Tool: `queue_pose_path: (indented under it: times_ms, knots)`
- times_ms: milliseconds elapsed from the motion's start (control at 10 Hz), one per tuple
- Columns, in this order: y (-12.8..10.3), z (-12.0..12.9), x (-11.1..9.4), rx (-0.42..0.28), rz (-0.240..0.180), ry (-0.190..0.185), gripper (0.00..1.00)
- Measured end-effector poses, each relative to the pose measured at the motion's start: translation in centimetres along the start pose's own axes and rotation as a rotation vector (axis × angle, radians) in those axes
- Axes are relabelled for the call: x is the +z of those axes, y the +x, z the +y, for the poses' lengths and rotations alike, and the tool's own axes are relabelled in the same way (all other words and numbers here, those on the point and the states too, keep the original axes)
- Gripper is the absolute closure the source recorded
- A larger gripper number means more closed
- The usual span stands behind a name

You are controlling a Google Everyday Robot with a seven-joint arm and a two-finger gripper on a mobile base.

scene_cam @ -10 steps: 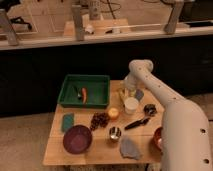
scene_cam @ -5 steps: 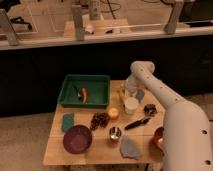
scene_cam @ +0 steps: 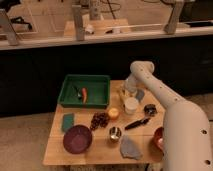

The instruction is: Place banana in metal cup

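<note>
Gripper (scene_cam: 131, 92) is low over the far-right part of the table (scene_cam: 90, 152), jaws spread, nothing in them. It sits just far of the white cup (scene_cam: 131, 105). The arm (scene_cam: 165, 102) comes in from the near right and bends at the elbow above the table's far edge.

Banana (scene_cam: 121, 95) lies on the table just left of the gripper, between the green tray (scene_cam: 85, 100) and the white cup. Can't tell if the gripper is touching it.

Metal cup (scene_cam: 115, 133) stands upright near-centre on the table, well apart from the banana. The orange (scene_cam: 114, 113) lies between the two, with grapes (scene_cam: 99, 120) just left of it.

Other items:
- carrot (scene_cam: 84, 93) is inside the tray
- green sponge (scene_cam: 68, 121) is at the left
- purple bowl (scene_cam: 77, 138) is near left
- black tool (scene_cam: 137, 123) is right of the metal cup
- grey cloth (scene_cam: 130, 148) is at the near edge
- red bowl (scene_cam: 158, 138) is at the right edge, partly hidden by the arm
</note>
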Motion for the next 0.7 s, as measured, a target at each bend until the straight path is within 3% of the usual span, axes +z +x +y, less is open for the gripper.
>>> queue_pose_path:
  times_ms: [100, 500, 700]
  knots:
    - [0.00, 0.02, 0.02, -0.001, 0.001, 0.000, 0.20]
    - [0.67, -0.52, 0.92, -0.093, 0.095, -0.015, 0.20]
    - [0.75, -0.41, 0.83, -0.095, 0.097, -0.018, 0.20]
